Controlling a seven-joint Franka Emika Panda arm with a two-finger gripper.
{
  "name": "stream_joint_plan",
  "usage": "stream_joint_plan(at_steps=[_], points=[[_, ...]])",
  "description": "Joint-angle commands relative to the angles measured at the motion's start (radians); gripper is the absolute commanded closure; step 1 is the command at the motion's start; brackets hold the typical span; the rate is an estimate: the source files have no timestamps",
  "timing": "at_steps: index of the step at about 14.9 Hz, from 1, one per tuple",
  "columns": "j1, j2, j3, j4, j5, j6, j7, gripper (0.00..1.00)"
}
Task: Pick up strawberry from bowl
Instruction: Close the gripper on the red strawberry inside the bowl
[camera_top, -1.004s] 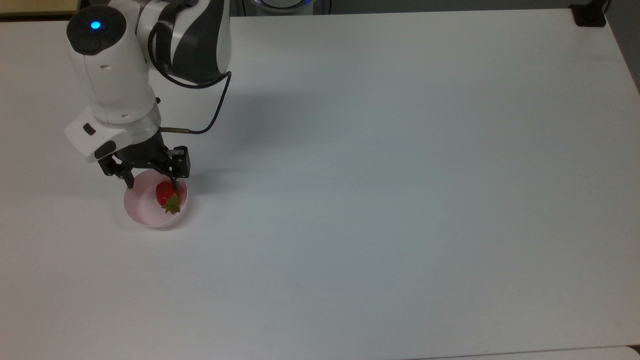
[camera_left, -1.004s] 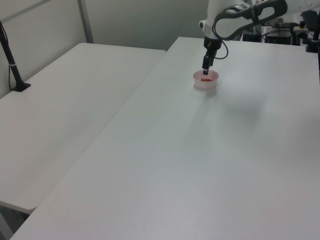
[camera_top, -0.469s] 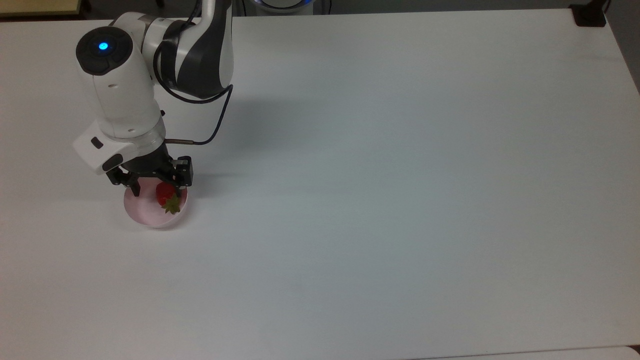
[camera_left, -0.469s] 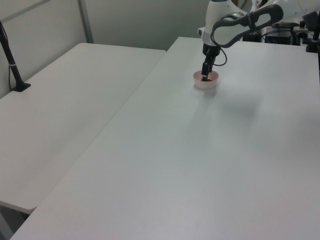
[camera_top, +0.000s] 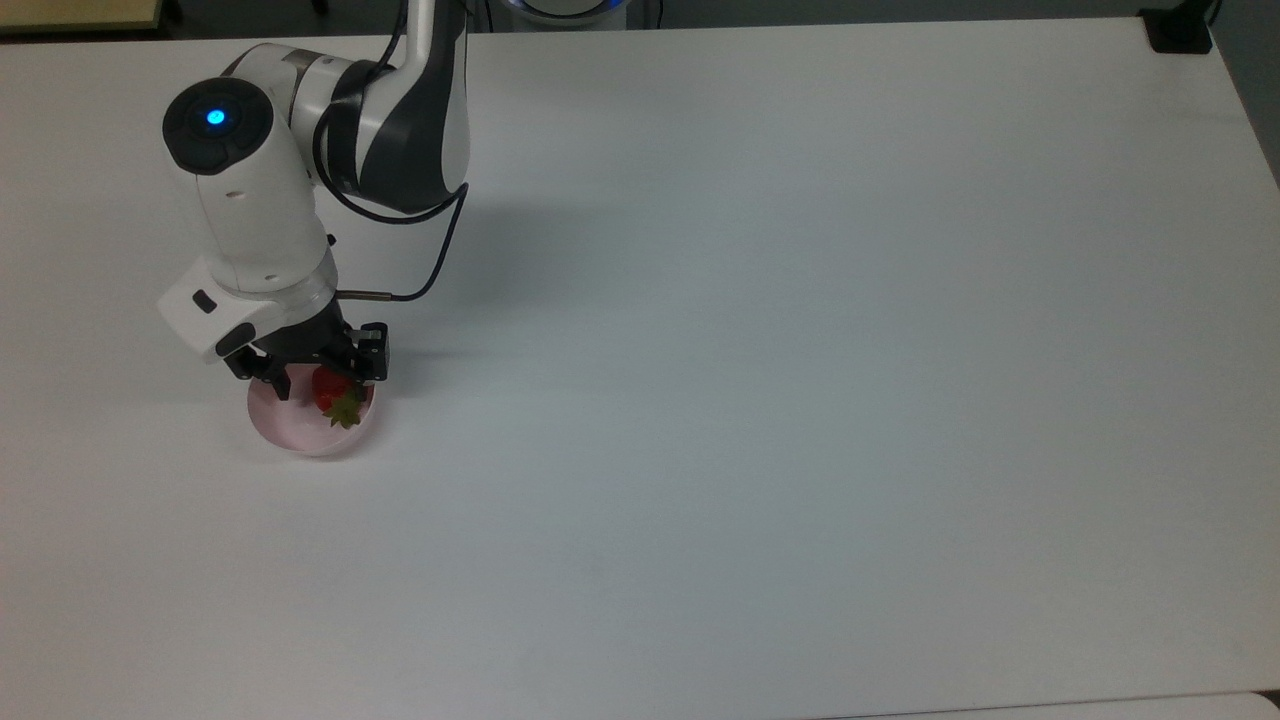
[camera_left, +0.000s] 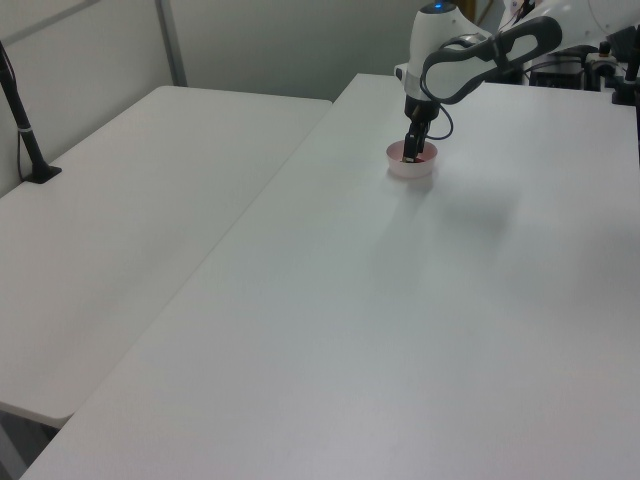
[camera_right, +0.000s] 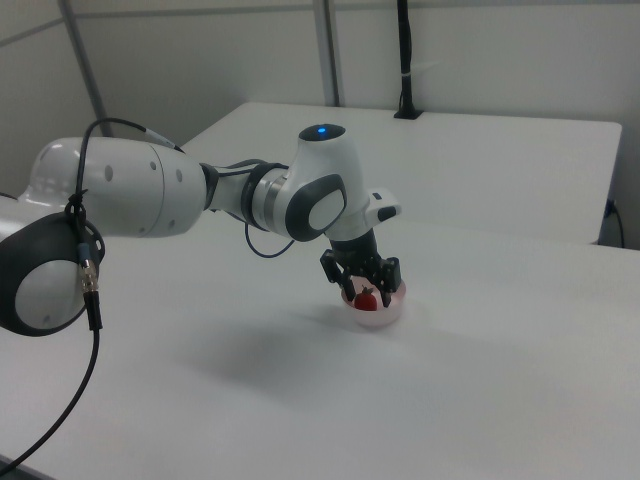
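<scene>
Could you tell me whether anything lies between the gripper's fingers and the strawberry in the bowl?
Nothing does. In the top view the open gripper reaches into the bowl, its fingers straddling the strawberry, with no other object between them.

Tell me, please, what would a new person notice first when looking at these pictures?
First the red strawberry in the small pink bowl, near the top view's left edge of the wide white table. Next the white robot arm that reaches down over the bowl, with its open gripper lowered around the strawberry.
</scene>
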Motion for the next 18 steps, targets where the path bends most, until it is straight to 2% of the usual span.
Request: stream_joint_plan(at_steps=[1, 3, 5, 7, 8, 11, 18], points=[[-0.004, 0.017, 0.004, 0.007, 0.009, 0.021, -0.025, 0.29], [-0.004, 0.017, 0.004, 0.006, 0.007, 0.021, -0.025, 0.29], [-0.004, 0.017, 0.004, 0.004, 0.007, 0.021, -0.026, 0.40], [-0.004, 0.017, 0.004, 0.006, 0.009, 0.021, -0.025, 0.60], [-0.004, 0.016, 0.004, 0.006, 0.009, 0.021, -0.025, 0.67], [-0.005, 0.007, 0.004, 0.007, 0.012, 0.020, -0.017, 0.69], [-0.005, -0.081, 0.004, -0.002, 0.021, -0.002, -0.013, 0.69]])
